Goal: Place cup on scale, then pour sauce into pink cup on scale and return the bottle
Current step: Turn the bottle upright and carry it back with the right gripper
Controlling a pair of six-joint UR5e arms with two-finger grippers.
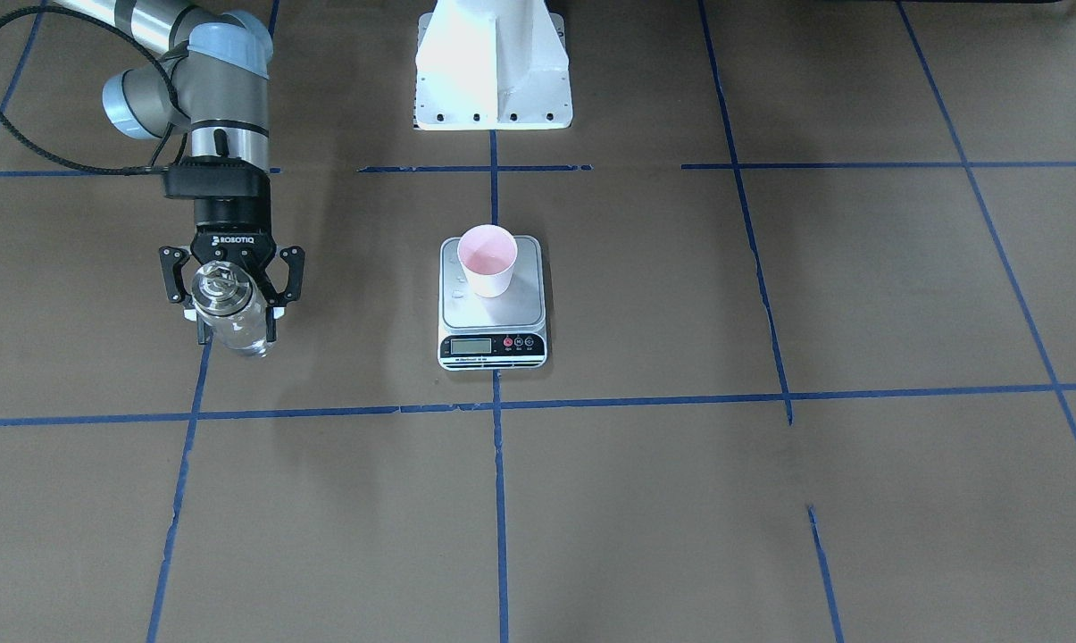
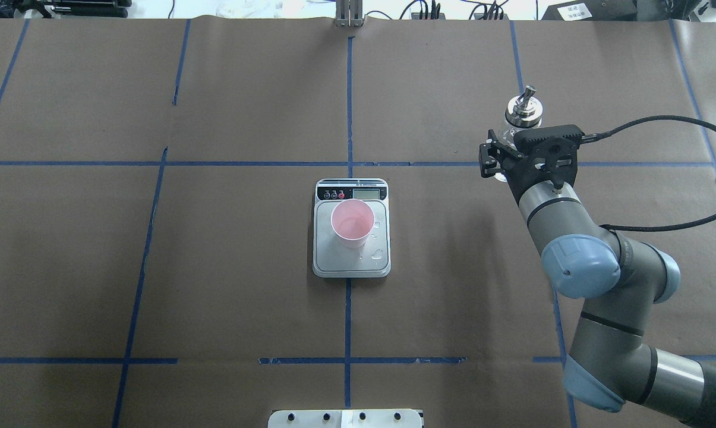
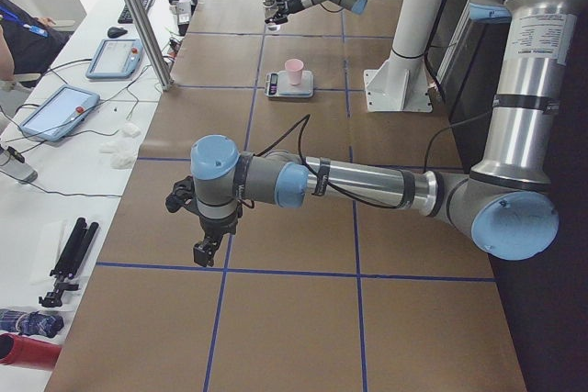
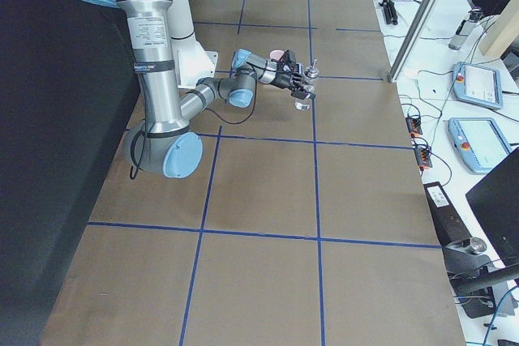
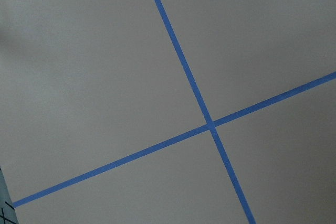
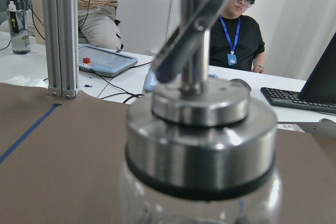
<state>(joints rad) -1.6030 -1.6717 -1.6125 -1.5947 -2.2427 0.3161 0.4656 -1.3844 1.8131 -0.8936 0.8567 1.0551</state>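
Right gripper (image 1: 233, 305) clamps the bottle (image 1: 236, 329), seemingly upright, frame left.
Cup (image 1: 487, 261) sits on the scale (image 1: 502, 311) at centre; left gripper (image 3: 204, 252) empty.

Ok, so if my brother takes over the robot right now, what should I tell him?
Left gripper: hangs over the table, far from the work. Open or shut, cannot tell.
Right gripper: shut on the bottle, which is upright and well to the side of the scale.
Cup: stands on the scale, with drops on the platform beside it.
Done: cup placed. The pour looks done, though the cup's fill is hard to see.
Left: set the bottle down and let go.
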